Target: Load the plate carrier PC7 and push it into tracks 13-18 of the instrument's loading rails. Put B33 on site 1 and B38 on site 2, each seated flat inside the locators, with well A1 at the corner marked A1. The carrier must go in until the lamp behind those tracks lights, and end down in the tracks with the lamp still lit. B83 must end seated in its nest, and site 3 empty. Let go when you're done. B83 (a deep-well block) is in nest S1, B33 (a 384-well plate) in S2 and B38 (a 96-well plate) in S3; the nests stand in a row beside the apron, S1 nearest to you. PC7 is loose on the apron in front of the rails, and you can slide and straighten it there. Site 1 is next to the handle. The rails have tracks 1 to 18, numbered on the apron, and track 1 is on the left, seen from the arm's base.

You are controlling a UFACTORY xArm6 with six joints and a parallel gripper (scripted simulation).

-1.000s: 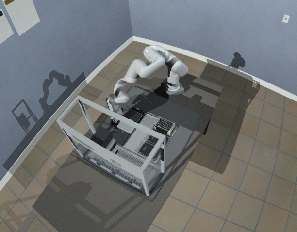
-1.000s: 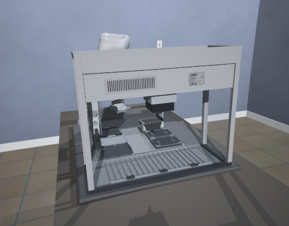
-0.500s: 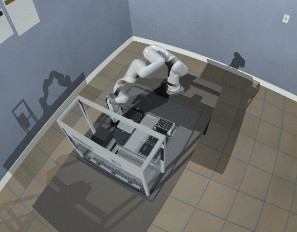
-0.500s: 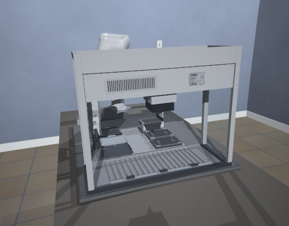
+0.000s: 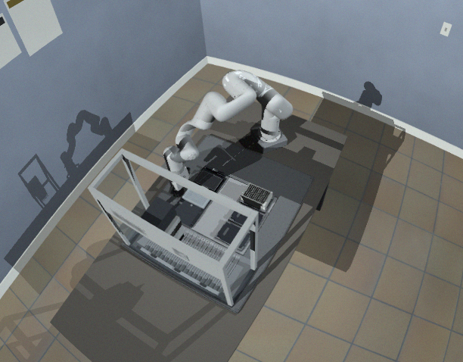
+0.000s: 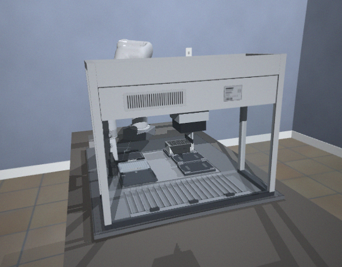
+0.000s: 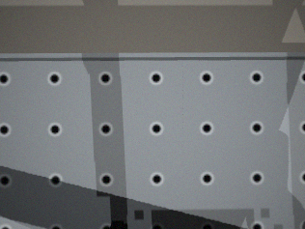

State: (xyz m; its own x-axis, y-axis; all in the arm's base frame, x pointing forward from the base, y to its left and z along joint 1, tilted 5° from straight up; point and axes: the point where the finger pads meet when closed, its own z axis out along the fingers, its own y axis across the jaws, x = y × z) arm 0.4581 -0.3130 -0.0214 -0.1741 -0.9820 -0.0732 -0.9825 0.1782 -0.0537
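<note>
PC7 (image 5: 173, 210) lay on the apron w/ B38 (image 5: 195, 197) and B33 (image 5: 209, 177) on its sites. B83 (image 5: 256, 195) sat in nest S1. Claw (image 5: 177, 189) stood apart, empty, just beside B38.

instrument frame (image 5: 107, 182) stands on the bench (image 5: 290, 182), arm base (image 5: 283, 141) behind it in the top view. carrier pc7 (image 6: 138, 177) lies on the apron at the left of the exterior view, two plates on it, one (image 6: 133, 165) in the middle, another (image 6: 133, 156) behind it. hand (image 5: 177, 189) sits just beside the carrier. nests in a row on the right, deep-well block b83 (image 6: 178, 144) farthest back. loading rails (image 6: 180, 191) in front.
</note>
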